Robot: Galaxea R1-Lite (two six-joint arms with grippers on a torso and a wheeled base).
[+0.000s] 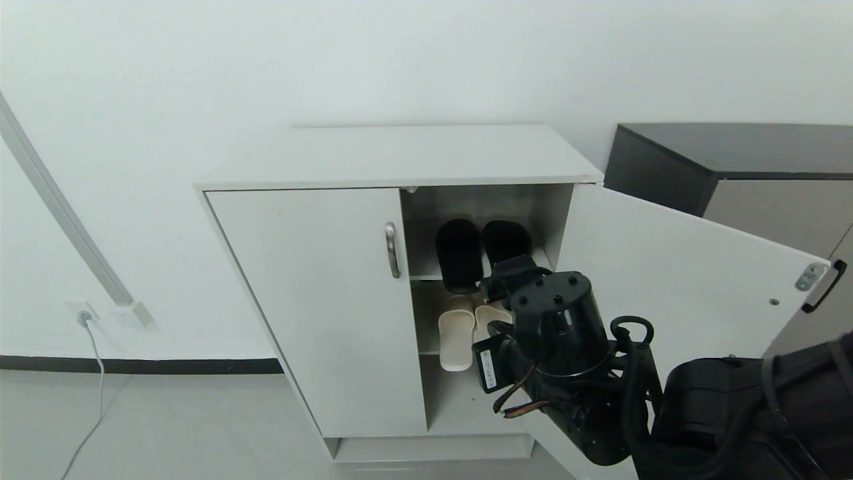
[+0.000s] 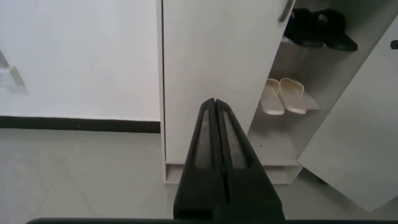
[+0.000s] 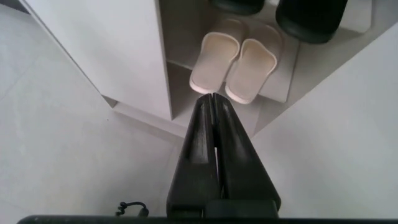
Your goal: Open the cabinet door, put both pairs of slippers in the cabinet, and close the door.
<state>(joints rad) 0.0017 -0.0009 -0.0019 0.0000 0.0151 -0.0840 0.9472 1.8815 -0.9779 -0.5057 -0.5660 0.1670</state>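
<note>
So black slippers (image 1: 460, 257) and cream slippers (image 1: 456, 337) are in, cabinet door (image 1: 666, 267) just needs shutting; left tool (image 2: 214, 102), right tool (image 3: 213, 98) pressed together.

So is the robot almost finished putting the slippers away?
Nearly. The black slippers and, below them, the cream slippers already sit inside the white wooden cabinet. The left claw and right claw are shut, holding nothing. Only the open right-hand door is left to close.
</note>
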